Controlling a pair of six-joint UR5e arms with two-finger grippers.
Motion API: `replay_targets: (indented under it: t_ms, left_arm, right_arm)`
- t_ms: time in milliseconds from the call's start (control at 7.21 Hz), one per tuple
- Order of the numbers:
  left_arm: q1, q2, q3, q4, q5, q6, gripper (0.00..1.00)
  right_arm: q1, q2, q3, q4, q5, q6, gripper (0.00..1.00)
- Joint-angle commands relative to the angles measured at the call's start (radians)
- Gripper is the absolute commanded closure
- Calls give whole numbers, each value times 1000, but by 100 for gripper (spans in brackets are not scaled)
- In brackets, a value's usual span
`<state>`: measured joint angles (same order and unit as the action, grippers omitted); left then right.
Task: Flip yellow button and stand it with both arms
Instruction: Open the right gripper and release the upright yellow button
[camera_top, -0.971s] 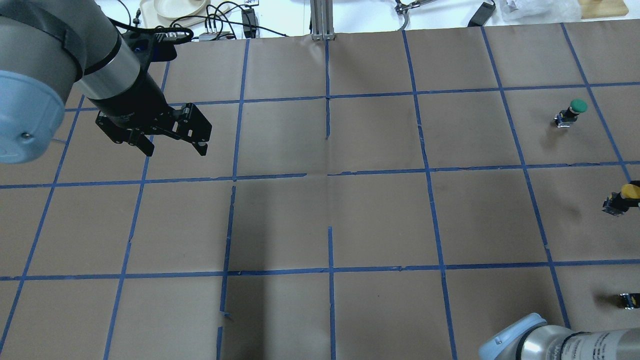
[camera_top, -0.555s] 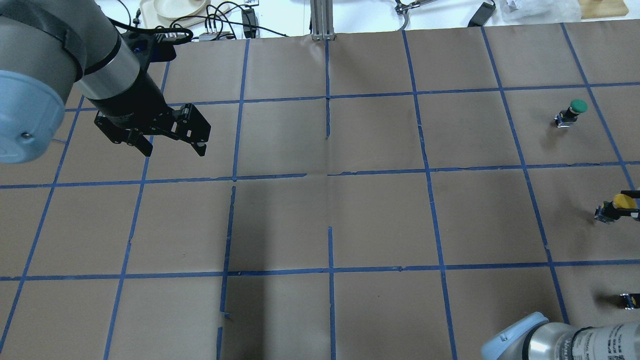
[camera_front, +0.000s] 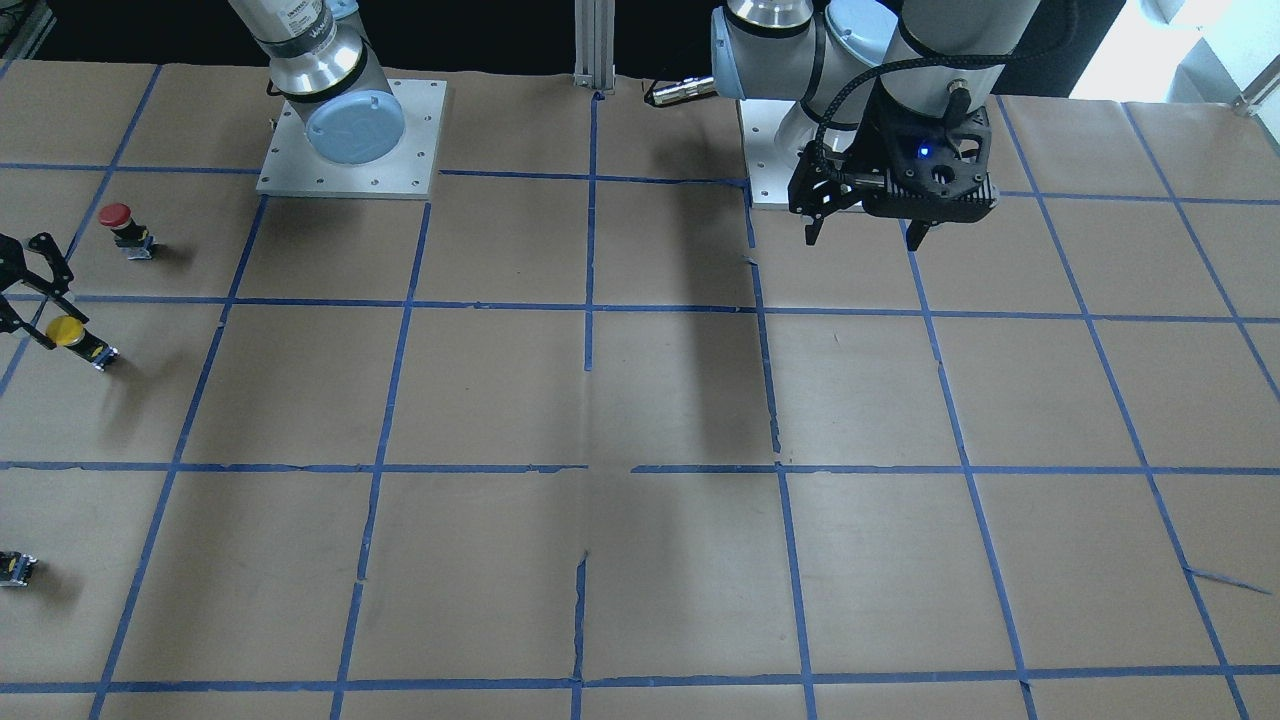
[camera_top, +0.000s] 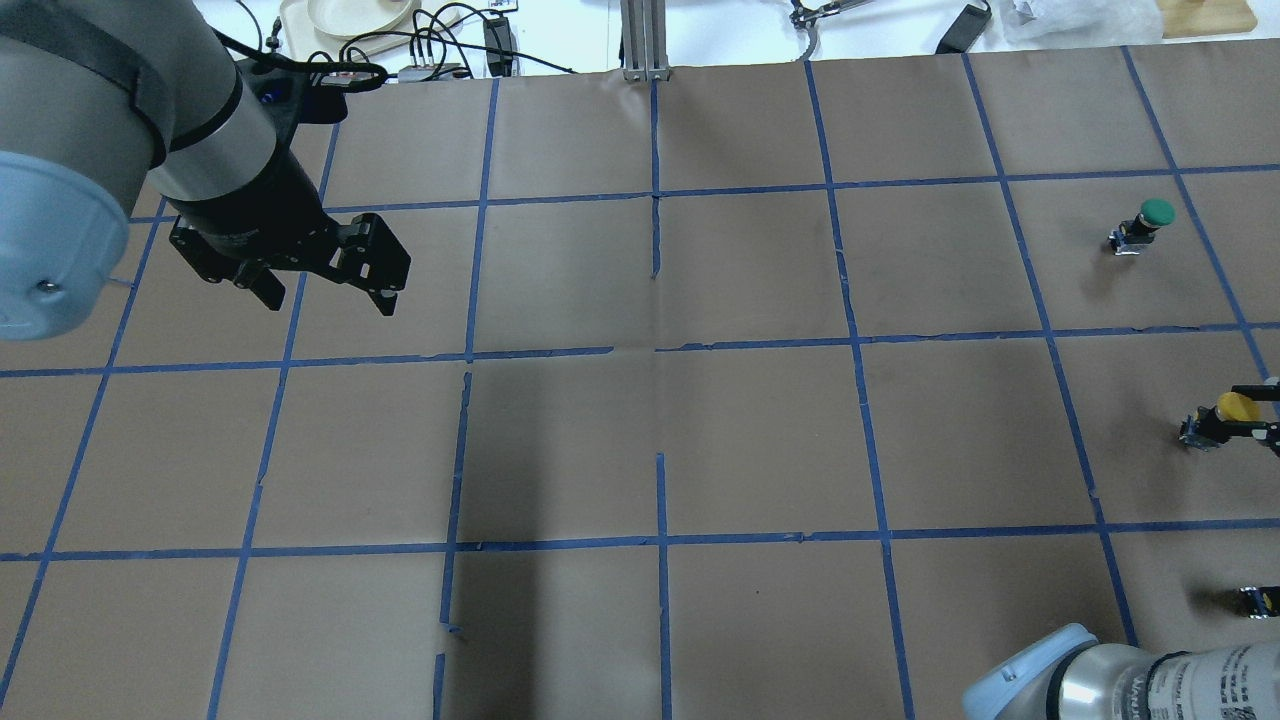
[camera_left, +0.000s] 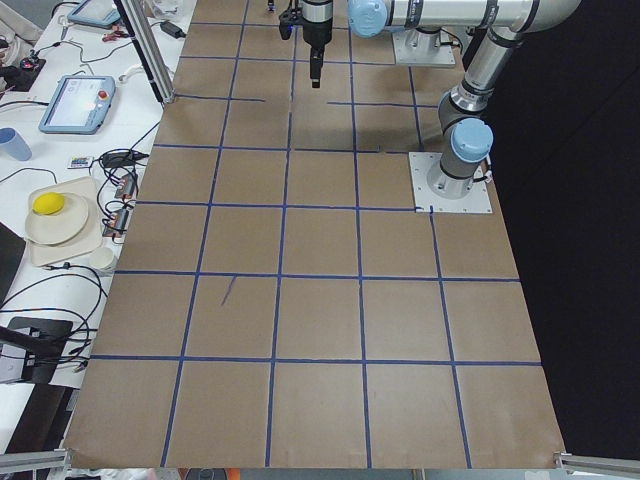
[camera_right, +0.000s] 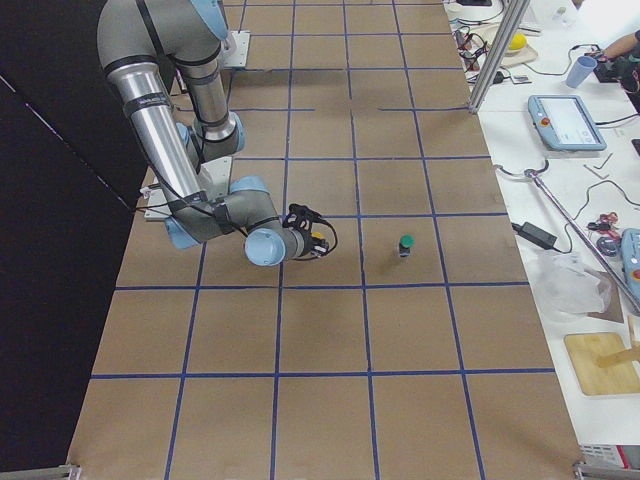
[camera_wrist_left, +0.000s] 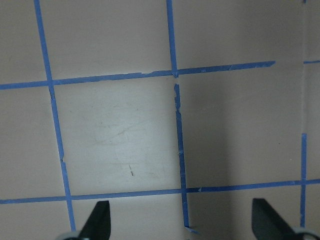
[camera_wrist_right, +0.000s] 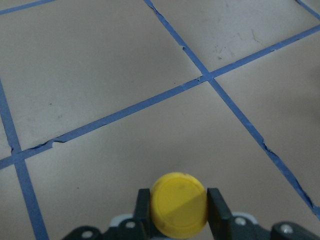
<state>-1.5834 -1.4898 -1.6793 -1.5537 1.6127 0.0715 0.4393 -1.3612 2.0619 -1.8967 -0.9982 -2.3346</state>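
Yellow marks your target: the yellow button (camera_top: 1232, 408) is over the right part of the brown paper table (camera_top: 760, 440), pinched at its cap between the fingers of the right gripper (camera_wrist_right: 179, 200). Its shadow falls apart from it on the paper, so you can judge it to be lifted clear, body slanting down and away from the cap. That puts you late in the task: the pick and the flip look done, while the standing-up is left. Your left gripper (camera_top: 328, 300) hangs with its fingers spread and nothing between them, well apart over the table's opposite side. A green-capped button (camera_top: 1150, 222) stands farther back on the right. Printed lettering runs along the right arm (camera_top: 1150, 685), but it is too small to read.
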Motion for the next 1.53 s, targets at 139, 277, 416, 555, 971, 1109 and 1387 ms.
replay_targets:
  t_ms: [139,277,416,555,971,1109,1387]
  left_arm:
    - [-12,-3,4,12,-22,4,0]
    - [-1,-1,9,18,-22,4,0]
    - [0,-7,7,18,-22,1,0]
    - [-1,-6,7,18,-10,2,0]
    - [-1,-3,7,17,-7,2,0]
    - [-3,-3,9,17,-4,-1,0]
    - [-7,-7,29,11,-10,-65,0]
  right_arm:
    - [3,46,-9,-10,26,0,80]
    - [3,65,-17,-10,36,1,76]
    - [3,60,-23,-10,39,3,63]
    - [3,65,-23,-10,40,10,16]
    - [13,-1,-23,-1,18,186,0]
    - [28,-85,-22,2,-23,321,0]
    - [123,-287,-22,5,-142,688,0]
